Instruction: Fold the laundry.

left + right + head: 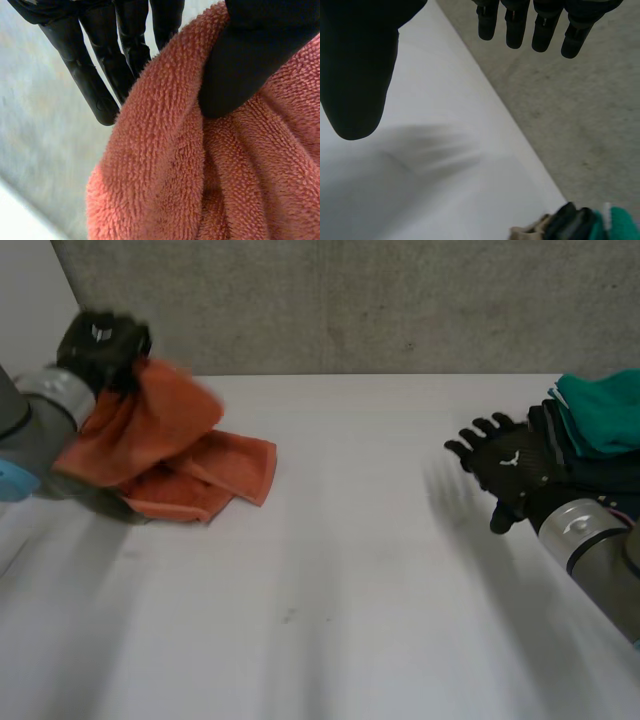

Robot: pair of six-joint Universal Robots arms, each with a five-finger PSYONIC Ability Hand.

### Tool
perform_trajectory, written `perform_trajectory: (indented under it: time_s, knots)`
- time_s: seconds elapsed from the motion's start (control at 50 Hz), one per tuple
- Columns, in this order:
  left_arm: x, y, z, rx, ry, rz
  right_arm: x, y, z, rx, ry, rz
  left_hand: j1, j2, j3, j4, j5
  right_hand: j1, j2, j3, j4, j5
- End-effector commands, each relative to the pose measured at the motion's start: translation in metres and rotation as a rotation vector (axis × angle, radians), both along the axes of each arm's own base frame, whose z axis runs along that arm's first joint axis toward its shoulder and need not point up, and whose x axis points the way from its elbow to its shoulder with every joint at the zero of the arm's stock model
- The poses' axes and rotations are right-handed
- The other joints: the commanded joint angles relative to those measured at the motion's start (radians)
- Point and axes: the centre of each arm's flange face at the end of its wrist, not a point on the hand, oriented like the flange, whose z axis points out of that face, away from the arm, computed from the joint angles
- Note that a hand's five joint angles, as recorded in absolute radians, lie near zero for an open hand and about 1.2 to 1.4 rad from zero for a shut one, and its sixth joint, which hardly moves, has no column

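An orange terry towel (165,445) lies crumpled at the table's far left, one part raised off the table. My left hand (103,343) holds that raised part from the side. In the left wrist view its thumb (250,55) presses into the towel (200,175), and the cloth bunches between the thumb and the fingers (95,85). My right hand (510,465) hovers over the table's right side with fingers spread and nothing in it. The right wrist view shows its straight fingers (545,25) and thumb (357,75) above bare table.
A stack of folded clothes (600,420), teal on top of dark pieces, sits at the table's right edge just behind my right hand; its corner (585,222) also appears in the right wrist view. A grey wall (350,300) runs along the white table's (350,570) far edge.
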Motion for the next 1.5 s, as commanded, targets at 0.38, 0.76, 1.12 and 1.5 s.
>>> perform_trajectory:
  time_s: [0.38, 0.76, 1.12, 1.5]
  knots:
    - [-0.183, 0.166, -0.102, 0.376, 0.107, -0.389, -0.015, -0.008, 0.028, -0.013, -0.115, -0.116, 0.250, 0.185, 0.200, 0.176, 0.251, -0.051, -0.033, -0.031, -0.032, -0.048]
    - [-0.135, 0.218, -0.019, 0.189, 0.041, -0.316, -0.015, 0.000, 0.023, 0.289, -0.071, -0.112, -0.758, -0.822, -0.808, -0.831, -0.756, -0.051, -0.033, -0.031, -0.032, -0.048]
    - [-0.087, 0.104, -0.071, 0.159, -0.222, -0.240, 0.018, 0.045, 0.024, 0.367, -0.149, -0.042, -0.811, -0.875, -0.860, -0.884, -0.809, -0.051, -0.033, -0.031, -0.032, -0.048]
    - [-0.107, 0.051, -0.156, 0.188, -0.369, -0.354, 0.060, 0.031, -0.040, 0.284, -0.165, -0.096, -0.070, -0.135, -0.120, -0.143, -0.068, 0.695, 0.714, 0.716, 0.715, 0.699]
